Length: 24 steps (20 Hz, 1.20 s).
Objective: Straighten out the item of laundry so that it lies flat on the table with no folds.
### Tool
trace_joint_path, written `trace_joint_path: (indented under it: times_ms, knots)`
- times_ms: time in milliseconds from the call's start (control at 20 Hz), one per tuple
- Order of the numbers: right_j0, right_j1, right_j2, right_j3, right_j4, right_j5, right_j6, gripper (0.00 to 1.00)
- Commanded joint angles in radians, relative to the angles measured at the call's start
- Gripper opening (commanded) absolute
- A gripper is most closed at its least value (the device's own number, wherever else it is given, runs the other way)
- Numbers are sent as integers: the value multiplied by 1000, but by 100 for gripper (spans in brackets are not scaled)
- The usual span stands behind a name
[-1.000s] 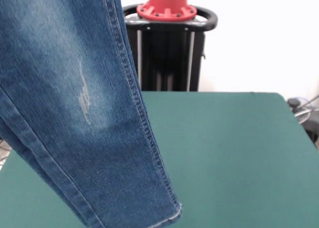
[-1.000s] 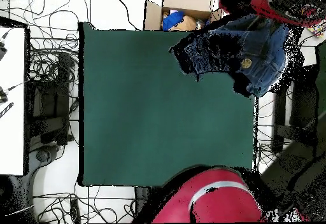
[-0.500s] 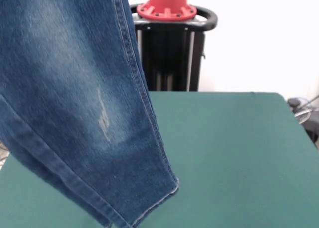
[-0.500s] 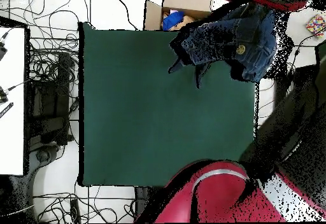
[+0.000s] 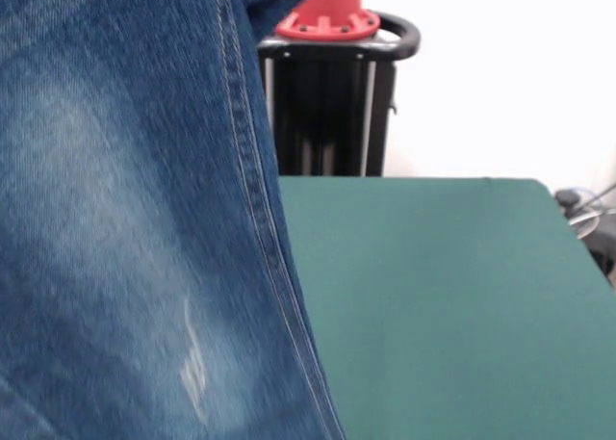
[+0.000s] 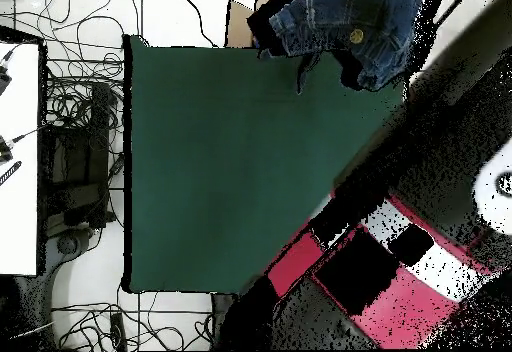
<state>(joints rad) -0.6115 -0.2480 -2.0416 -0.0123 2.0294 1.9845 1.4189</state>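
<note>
In the front view, the jeans point(image 5: 125, 228) hang in the air close to the camera and fill the left half of the scene from top edge to bottom edge. A tan-stitched seam runs down the cloth, with faded whitish patches to its left and a small pale scuff low down. Behind them the green surface point(image 5: 452, 305) lies bare on the right, and the black pedestal point(image 5: 327, 103) with its red collar stands at the far side.

From overhead, the jeans point(image 6: 345, 28) show as a bunched mass at the surface's point(image 6: 230, 168) top right corner, waistband and a metal button point(image 6: 355, 36) facing up, partly over a cardboard box point(image 6: 238, 20) beyond the edge. The red and black arm point(image 6: 380, 268) stretches along the right side. Cables sprawl on the floor to the left. The pincer is clenched, holding the jeans.
</note>
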Motion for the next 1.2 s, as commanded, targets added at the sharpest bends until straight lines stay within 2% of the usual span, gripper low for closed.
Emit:
trace_joint_path:
  times_ms: [50, 250, 400, 500, 700, 900, 1000, 1200]
  knots:
    - [-10, -97, -538, 43, 330, 93, -260, 0]
    - [-13, -115, -617, 55, 395, 106, -266, 0]
    - [-6, -80, -586, 49, 405, 59, -222, 0]
    - [7, -34, -520, 42, 376, -11, -176, 0]
    - [61, 105, -287, 56, 206, -183, -81, 0]
    - [167, 231, -48, 185, -7, -303, -57, 0]
    - [211, 257, 28, 238, -81, -327, -58, 0]
    - [259, 266, 128, 262, -181, -351, -35, 0]
